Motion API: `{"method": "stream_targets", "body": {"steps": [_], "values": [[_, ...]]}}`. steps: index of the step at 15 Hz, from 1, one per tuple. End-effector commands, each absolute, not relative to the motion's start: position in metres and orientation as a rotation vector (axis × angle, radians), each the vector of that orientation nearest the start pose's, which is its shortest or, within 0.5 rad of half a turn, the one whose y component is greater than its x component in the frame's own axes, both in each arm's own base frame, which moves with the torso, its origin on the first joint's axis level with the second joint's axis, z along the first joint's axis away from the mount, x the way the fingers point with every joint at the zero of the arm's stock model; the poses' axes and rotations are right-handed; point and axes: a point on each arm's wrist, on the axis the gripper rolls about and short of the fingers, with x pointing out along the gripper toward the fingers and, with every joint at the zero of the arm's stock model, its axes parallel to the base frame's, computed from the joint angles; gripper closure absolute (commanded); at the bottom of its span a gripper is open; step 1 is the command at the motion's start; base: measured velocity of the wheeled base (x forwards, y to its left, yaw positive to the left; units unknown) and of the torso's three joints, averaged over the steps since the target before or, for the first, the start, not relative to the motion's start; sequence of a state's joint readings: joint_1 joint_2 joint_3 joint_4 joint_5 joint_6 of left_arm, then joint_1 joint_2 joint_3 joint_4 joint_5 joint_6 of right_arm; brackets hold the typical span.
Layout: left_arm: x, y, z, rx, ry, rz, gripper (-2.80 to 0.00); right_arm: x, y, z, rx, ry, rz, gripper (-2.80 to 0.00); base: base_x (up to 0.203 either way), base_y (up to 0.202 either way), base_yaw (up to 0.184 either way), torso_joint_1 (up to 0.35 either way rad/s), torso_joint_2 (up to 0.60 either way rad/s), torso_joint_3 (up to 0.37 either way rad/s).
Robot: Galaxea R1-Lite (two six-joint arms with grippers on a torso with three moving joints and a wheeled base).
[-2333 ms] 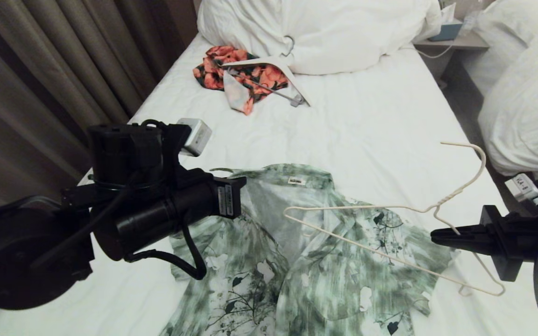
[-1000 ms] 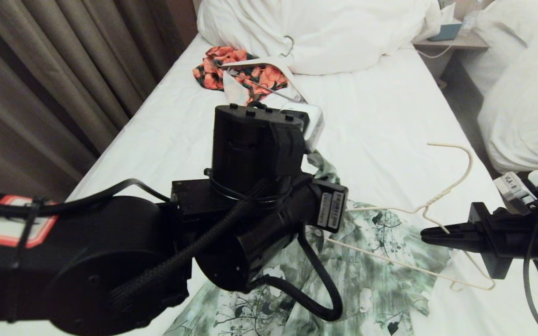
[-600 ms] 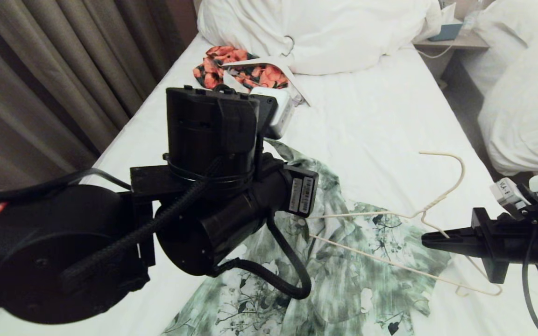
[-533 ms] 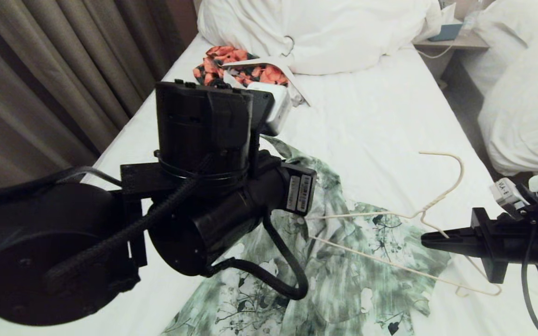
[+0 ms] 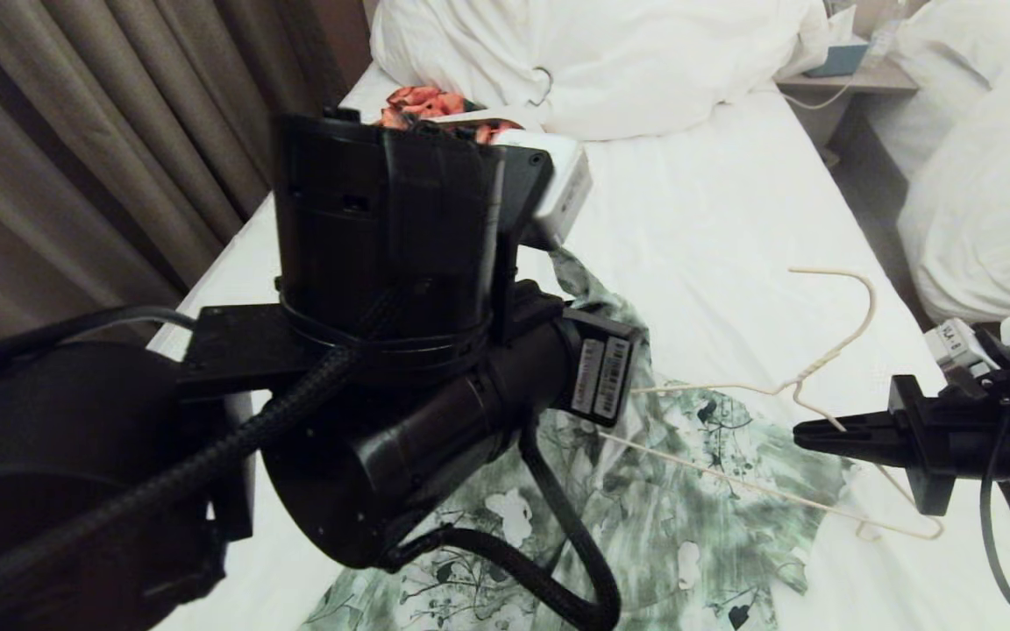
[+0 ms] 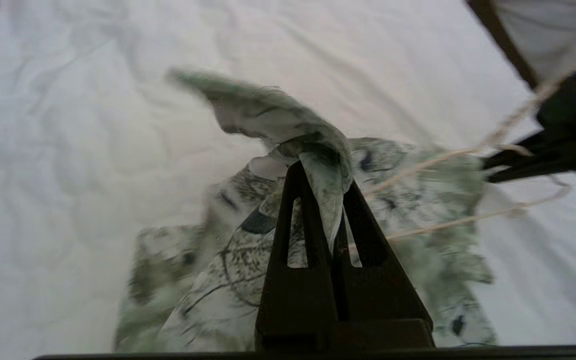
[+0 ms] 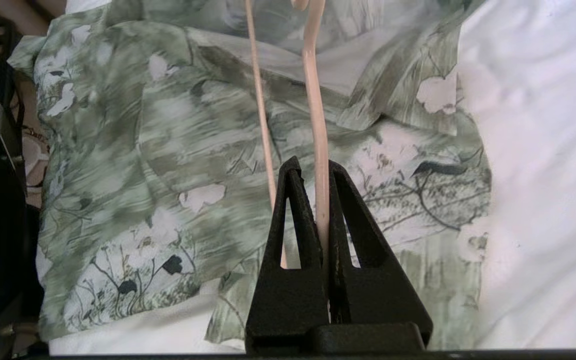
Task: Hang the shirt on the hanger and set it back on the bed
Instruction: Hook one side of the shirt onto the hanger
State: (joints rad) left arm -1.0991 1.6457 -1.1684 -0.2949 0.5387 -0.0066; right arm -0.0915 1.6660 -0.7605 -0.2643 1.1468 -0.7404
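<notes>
- The shirt (image 5: 689,526) is spread over the near part of the bed (image 5: 715,219), with one fold of its cloth drawn up off the sheet.
- That raised fold is pinched between the pressed-together fingers of the left hand (image 6: 325,200), as is seen in the left wrist view; the rest of the shirt (image 6: 228,280) trails down from there to the sheet.
- In the head view the left hand itself is hidden behind its own bulky black arm, which fills the near left of the picture above the shirt's left half.
- The hanger (image 5: 785,386) is held above the shirt's right half, near the bed's right edge.
- It is gripped by the right hand (image 5: 807,434), whose fingers are closed on the wire just below the twisted neck; in the right wrist view the pale wire (image 7: 318,150) is seen clamped between the two black fingers.
- The hanger's long axis runs roughly across the bed, from the right hand toward the left arm, with its far tip lost behind that arm.
- Its hook is turned up and away, toward the head of the bed.
- Whether the hanger's far end is inside the shirt cannot be told.
- An orange floral garment (image 5: 422,98) is seen at the far end of the bed, beside the bunched white duvet (image 5: 628,61).
- Brown curtains (image 5: 102,149) hang along the bed's left side.
</notes>
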Motion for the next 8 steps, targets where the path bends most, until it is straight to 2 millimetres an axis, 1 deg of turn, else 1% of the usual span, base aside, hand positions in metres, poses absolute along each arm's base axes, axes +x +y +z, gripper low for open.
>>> {"method": "stream_targets", "body": {"steps": [1,3,5,8], "values": [[0.146,-0.293,0.264,0.136,0.131,-0.599,0.0,0.269,-0.006,0.157,-0.275,0.127,1.138,0.0,0.0,0.0,0.0,0.0,0.0,0.0],[0.142,-0.316,0.261,0.138,0.127,-0.638,0.0,0.271,-0.011,0.16,-0.28,0.118,1.122,0.0,0.0,0.0,0.0,0.0,0.0,0.0],[0.136,-0.338,0.253,0.15,0.134,-0.676,0.0,0.271,-0.01,0.161,-0.282,0.116,1.122,0.0,0.0,0.0,0.0,0.0,0.0,0.0],[0.132,-0.365,0.242,0.158,0.138,-0.711,0.0,0.27,-0.004,0.167,-0.281,0.103,1.143,0.0,0.0,0.0,0.0,0.0,0.0,0.0]]}}
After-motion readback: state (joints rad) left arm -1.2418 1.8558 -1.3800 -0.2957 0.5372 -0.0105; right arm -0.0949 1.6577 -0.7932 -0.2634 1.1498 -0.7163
